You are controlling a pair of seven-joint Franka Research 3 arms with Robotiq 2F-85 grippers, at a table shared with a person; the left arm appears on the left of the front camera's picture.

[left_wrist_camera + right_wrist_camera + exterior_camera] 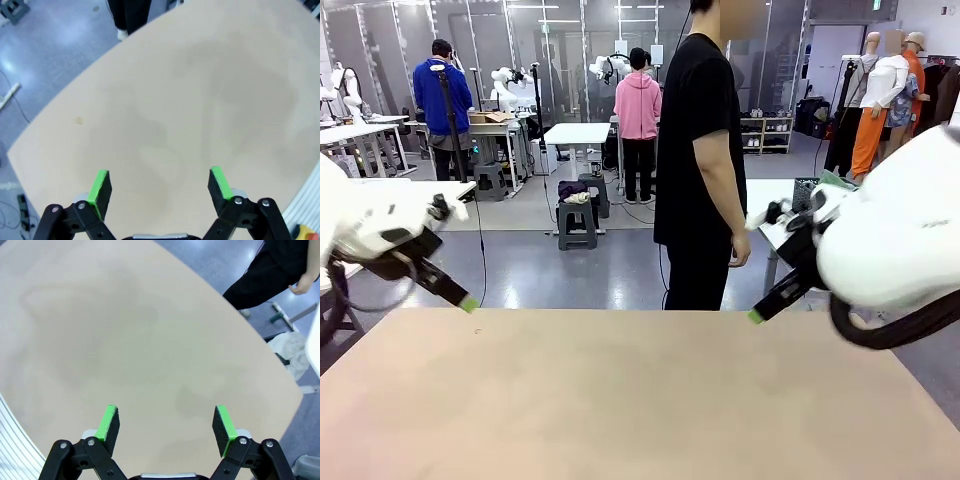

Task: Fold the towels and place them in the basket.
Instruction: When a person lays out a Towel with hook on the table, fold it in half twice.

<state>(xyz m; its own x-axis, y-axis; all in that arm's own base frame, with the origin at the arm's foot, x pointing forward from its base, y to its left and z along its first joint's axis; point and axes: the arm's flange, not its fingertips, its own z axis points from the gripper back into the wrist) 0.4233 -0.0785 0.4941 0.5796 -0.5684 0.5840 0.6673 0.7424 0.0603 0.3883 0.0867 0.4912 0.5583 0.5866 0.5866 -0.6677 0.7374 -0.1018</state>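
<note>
My left gripper [466, 302] hangs open over the far left edge of the bare tan table [640, 400]. In the left wrist view the left gripper [160, 185] has its green pads wide apart with nothing between them. My right gripper [756, 316] hovers over the far right edge, and the right wrist view shows that gripper [167, 422] open and empty too. What looks like the basket [805, 192], dark and mesh-walled, stands on a white side table at the far right, partly behind my right arm. What looks like a green towel is in it.
A person in black [700, 150] stands at the table's far edge, arms down, one hand [300, 287] near the far right corner. A pale crumpled cloth [292, 352] lies off the table beside a table leg. Something green [835, 180] sits in the dark container.
</note>
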